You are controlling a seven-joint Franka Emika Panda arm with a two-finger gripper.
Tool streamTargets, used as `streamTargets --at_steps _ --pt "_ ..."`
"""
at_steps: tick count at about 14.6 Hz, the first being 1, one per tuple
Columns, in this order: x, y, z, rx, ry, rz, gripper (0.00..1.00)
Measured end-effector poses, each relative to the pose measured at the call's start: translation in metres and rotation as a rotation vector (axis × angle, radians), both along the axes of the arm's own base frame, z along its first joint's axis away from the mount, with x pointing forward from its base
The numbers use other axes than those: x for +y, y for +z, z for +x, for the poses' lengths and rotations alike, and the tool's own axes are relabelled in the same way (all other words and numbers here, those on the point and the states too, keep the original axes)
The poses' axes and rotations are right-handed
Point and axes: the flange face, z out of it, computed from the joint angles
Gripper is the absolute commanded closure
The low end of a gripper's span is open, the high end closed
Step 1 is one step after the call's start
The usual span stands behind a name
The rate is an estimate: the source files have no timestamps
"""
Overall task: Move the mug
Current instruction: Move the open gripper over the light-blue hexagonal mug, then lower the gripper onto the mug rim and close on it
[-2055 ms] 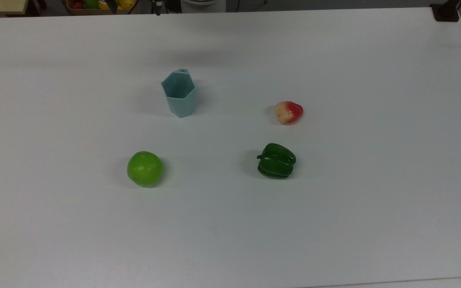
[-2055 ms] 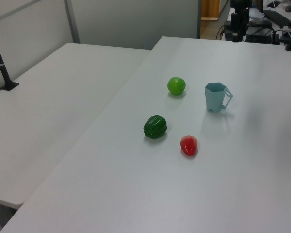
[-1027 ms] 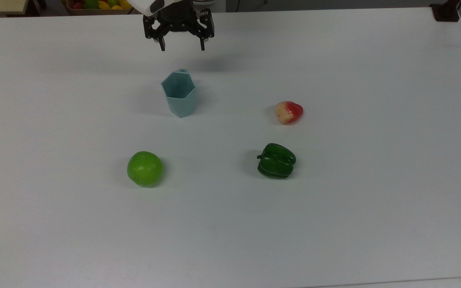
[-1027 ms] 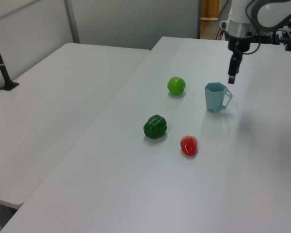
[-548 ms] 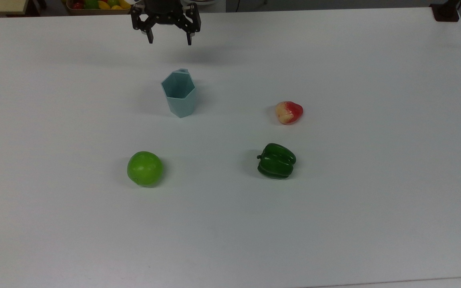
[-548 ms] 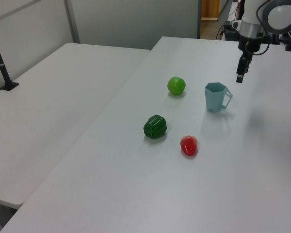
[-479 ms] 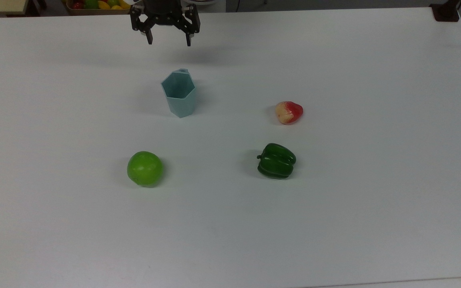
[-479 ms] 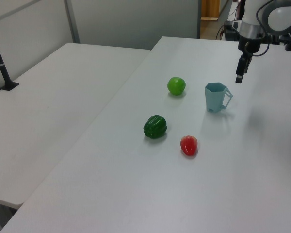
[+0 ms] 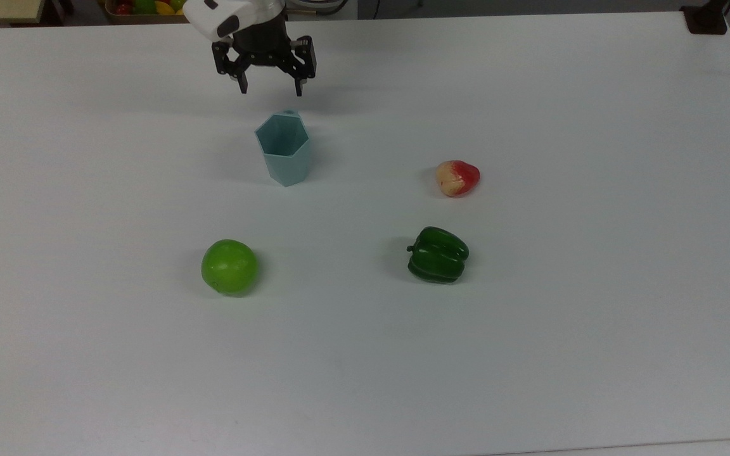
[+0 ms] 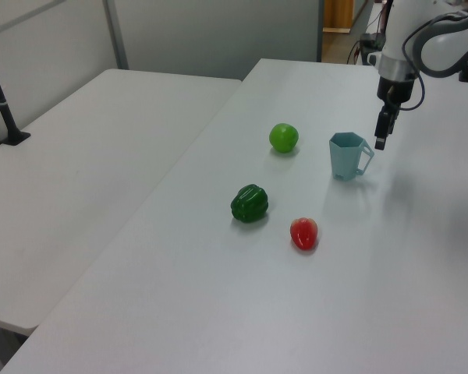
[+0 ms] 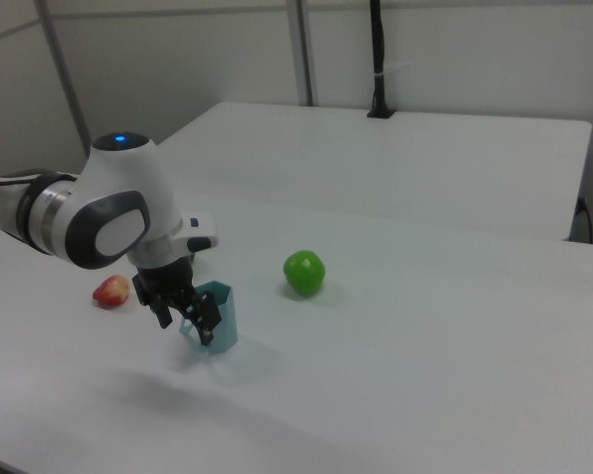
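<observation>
In the top view, the claw [image 9: 270, 87] hangs at upper centre, its fingers spread wide and holding nothing; just below it the mug [image 9: 284, 149] stands upright on the white worktop [image 9: 593, 316]; a green apple [image 9: 229, 266] sits lower left of the mug.

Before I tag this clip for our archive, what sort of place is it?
Probably a robotics lab or office workroom: plain white tables with partition walls behind, and toy food such as a green pepper laid out near the arm's tool.
</observation>
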Motion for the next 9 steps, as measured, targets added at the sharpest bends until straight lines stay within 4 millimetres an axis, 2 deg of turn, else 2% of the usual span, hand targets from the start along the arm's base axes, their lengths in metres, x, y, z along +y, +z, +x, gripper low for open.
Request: streamTargets --at_steps 5,9 --pt "0.009 -0.026 0.011 -0.008 -0.002 -0.011 0.12" --pt "0.021 -0.037 0.015 0.008 -0.004 -0.009 0.30"
